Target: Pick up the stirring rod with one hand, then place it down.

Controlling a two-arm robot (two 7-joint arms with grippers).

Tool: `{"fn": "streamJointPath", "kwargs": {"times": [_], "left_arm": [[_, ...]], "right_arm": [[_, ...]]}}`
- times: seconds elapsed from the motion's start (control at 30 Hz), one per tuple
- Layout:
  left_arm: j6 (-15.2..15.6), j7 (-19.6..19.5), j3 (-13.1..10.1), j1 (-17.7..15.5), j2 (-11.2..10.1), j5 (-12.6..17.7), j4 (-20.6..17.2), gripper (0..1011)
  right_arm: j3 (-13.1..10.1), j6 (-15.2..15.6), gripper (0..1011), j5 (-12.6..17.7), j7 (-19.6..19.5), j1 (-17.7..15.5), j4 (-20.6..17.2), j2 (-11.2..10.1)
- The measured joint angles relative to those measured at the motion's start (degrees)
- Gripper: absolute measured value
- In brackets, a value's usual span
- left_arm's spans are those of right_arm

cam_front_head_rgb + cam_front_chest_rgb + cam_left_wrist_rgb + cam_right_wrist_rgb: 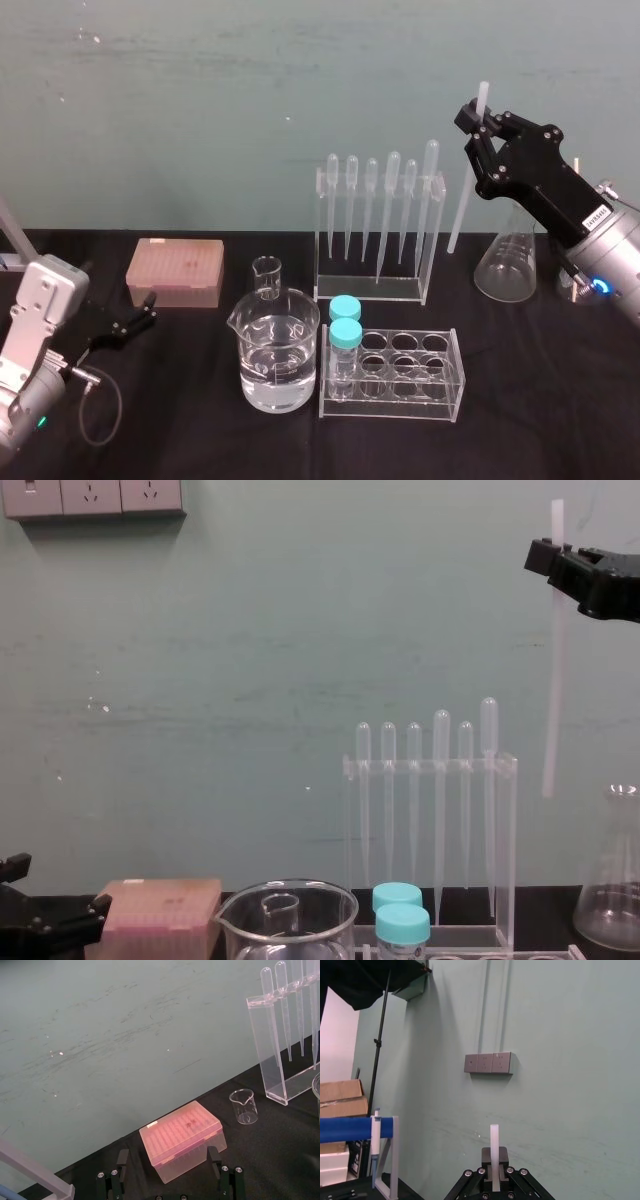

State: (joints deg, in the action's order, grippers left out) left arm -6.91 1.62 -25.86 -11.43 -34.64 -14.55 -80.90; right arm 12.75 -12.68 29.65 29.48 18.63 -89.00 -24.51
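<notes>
The stirring rod [461, 205] is a thin translucent white stick hanging nearly upright in the air at the right. It sits between the pipette rack and the flask, with its lower end above the table. My right gripper [482, 124] is shut on its upper part, and a short length pokes out above the fingers. The chest view shows the rod [553, 680] dropping below the gripper [558, 562]. In the right wrist view the rod [494, 1142] rises from between the fingers [494, 1178]. My left gripper [137, 322] rests low at the left, open and holding nothing [167, 1160].
A pipette rack [432, 235] stands at the back centre and a conical flask [506, 265] at the right. A beaker of water [278, 360], a small beaker [267, 278] and a tube rack [400, 375] with two teal-capped tubes sit in front. A pink tip box [175, 272] lies left.
</notes>
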Motion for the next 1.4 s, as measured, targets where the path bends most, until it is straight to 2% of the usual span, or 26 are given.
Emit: {"fn": "streamJointPath", "kwargs": {"times": [0.77,1.4], "left_arm": [[0.0,0.0,0.0,0.0,0.0,0.0,0.0,1000],[0.0,0.0,0.0,0.0,0.0,0.0,0.0,1000]], "right_arm": [[0.6,0.0,69,0.4,0.9,1.3,2.0,0.3],[0.6,-0.2,69,0.8,1.0,0.8,1.7,0.0]]}}
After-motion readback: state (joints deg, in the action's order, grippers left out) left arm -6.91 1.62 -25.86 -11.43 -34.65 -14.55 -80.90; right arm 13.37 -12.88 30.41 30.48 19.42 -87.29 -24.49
